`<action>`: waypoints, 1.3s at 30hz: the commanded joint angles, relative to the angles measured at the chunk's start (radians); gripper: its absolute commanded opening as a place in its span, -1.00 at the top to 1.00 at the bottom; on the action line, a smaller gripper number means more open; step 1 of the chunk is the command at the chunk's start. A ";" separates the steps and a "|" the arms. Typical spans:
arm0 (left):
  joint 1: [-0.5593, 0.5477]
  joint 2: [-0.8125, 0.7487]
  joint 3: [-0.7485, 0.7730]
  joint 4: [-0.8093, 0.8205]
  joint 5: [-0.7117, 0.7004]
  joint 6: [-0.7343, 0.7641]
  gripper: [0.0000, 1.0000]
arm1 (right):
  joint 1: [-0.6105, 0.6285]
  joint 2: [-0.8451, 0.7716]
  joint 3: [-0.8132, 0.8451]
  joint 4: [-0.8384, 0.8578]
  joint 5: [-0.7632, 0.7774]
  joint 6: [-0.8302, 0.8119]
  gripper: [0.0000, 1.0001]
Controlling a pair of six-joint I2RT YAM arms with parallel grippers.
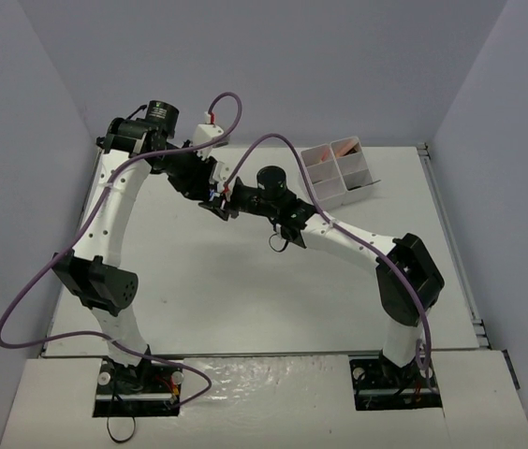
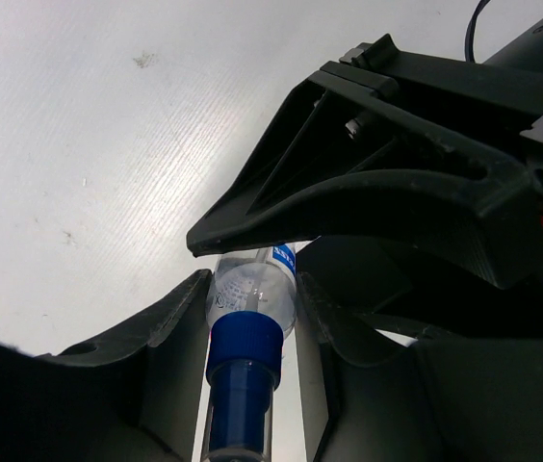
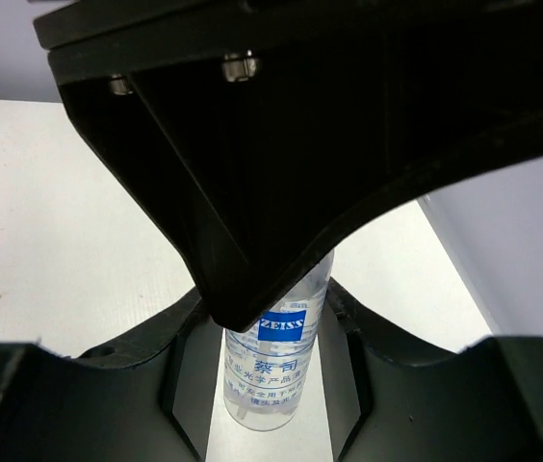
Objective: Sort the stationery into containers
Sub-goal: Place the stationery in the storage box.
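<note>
A small clear bottle (image 2: 252, 298) with a blue cap and a blue ZEISS label (image 3: 276, 371) is held above the table at the back left. My left gripper (image 2: 252, 289) is shut on it at the cap end. My right gripper (image 3: 271, 318) faces the left one (image 1: 210, 192) tip to tip. Its fingers (image 3: 190, 366) are shut on the bottle's base end. In the top view my right gripper (image 1: 219, 208) overlaps the left gripper and the bottle is almost hidden. The white organiser box (image 1: 339, 173) stands at the back right.
An orange-pink item (image 1: 344, 147) lies in a rear compartment of the organiser box. Purple cables (image 1: 245, 150) arch over both arms. Grey walls close the table (image 1: 198, 281) at left, back and right.
</note>
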 commanded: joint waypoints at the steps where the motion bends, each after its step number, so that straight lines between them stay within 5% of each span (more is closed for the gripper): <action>1: -0.001 -0.040 0.073 -0.297 0.046 0.005 1.00 | -0.003 -0.036 0.017 0.046 0.018 -0.047 0.42; 7: -0.001 -0.049 0.073 -0.296 0.046 0.015 1.00 | -0.014 -0.056 0.001 0.016 0.031 -0.075 0.07; 17: -0.001 -0.056 0.050 -0.298 0.046 0.016 1.00 | -0.028 -0.068 0.009 0.026 0.034 -0.050 0.29; 23: -0.001 -0.057 0.031 -0.296 0.044 0.013 1.00 | -0.027 -0.069 0.007 0.045 0.021 -0.036 0.11; 39: -0.014 -0.051 0.026 -0.296 0.031 0.013 1.00 | -0.022 -0.051 0.041 0.051 0.010 -0.026 0.04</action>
